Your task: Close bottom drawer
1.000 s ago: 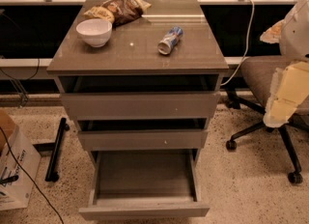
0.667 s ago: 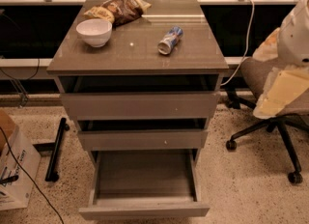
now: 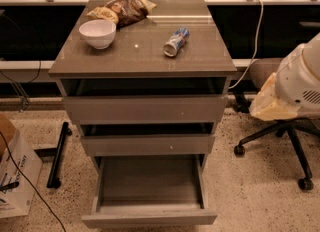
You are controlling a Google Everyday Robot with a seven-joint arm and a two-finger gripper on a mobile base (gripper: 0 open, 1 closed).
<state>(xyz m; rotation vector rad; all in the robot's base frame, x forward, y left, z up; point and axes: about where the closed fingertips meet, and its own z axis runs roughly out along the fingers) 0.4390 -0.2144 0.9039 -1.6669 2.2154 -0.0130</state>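
The bottom drawer [image 3: 150, 219] is the lowest of three grey-brown drawers in the cabinet [image 3: 142, 61]. It is pulled far out, and its wide shallow tray [image 3: 150, 181] is empty. The middle drawer [image 3: 147, 145] and the top drawer [image 3: 145, 108] stand out a little. My arm [image 3: 302, 78] comes in from the right edge, white with a cream end. My gripper [image 3: 270, 105] is at that cream end, right of the cabinet at top-drawer height and apart from the drawers.
On the cabinet top are a white bowl [image 3: 97, 32], a snack bag [image 3: 122, 10] and a lying can [image 3: 176, 41]. An office chair [image 3: 280, 136] stands at the right under my arm. A cardboard box [image 3: 15, 171] and a black bar [image 3: 57, 153] are on the floor at the left.
My arm has swung lower and leftward, bringing its cream end closer to the cabinet's right side. The drawers have not moved.
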